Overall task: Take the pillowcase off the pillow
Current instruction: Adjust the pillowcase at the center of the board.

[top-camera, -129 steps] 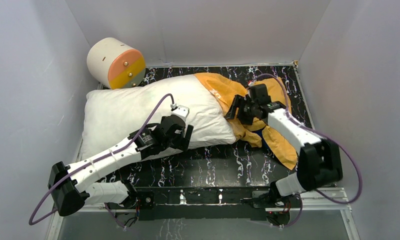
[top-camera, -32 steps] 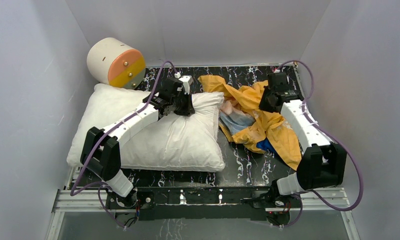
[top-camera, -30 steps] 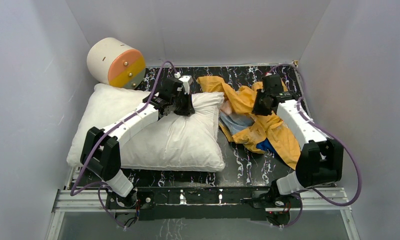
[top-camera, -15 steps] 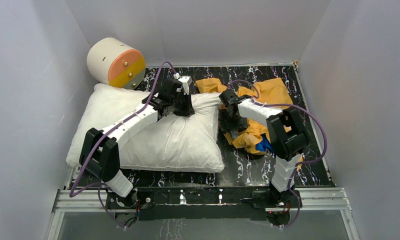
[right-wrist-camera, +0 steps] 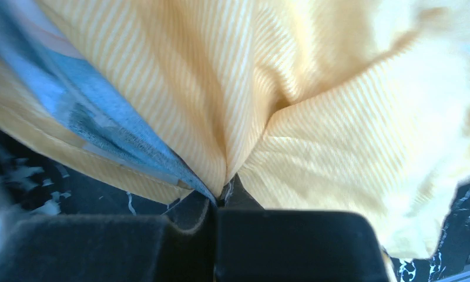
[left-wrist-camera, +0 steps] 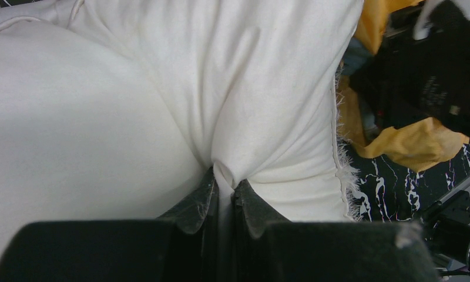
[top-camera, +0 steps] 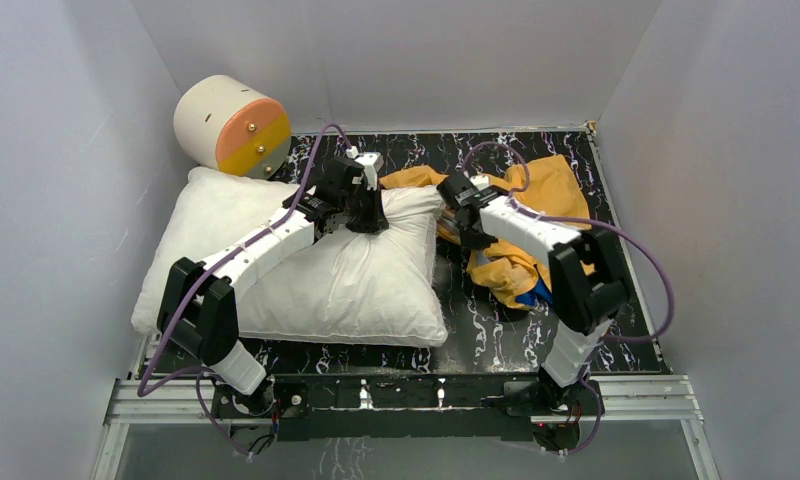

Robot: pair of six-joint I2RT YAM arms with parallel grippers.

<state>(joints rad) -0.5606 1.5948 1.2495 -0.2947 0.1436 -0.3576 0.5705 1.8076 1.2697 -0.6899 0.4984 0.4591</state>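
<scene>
The bare white pillow (top-camera: 316, 270) lies across the left half of the table. My left gripper (top-camera: 368, 222) is shut on a pinch of its cloth near the far right corner; in the left wrist view the white pillow (left-wrist-camera: 133, 106) puckers into the left gripper (left-wrist-camera: 225, 191). The orange-yellow pillowcase (top-camera: 551, 185) lies crumpled on the right, off the pillow. My right gripper (top-camera: 463, 235) is at its left edge, just beside the pillow. In the right wrist view the right gripper (right-wrist-camera: 224, 191) is shut on a fold of the pillowcase (right-wrist-camera: 315, 147), whose blue face (right-wrist-camera: 86, 111) shows at the left.
A cream cylinder (top-camera: 232, 127) with an orange and yellow end stands at the back left corner. The black marbled table (top-camera: 476, 320) shows bare in front of the pillowcase. White walls close in the left, back and right sides.
My right arm swung left from the back right to the pillowcase's edge beside the pillow, and its jaws closed on the fabric. The left gripper kept its pinch on the pillow.
</scene>
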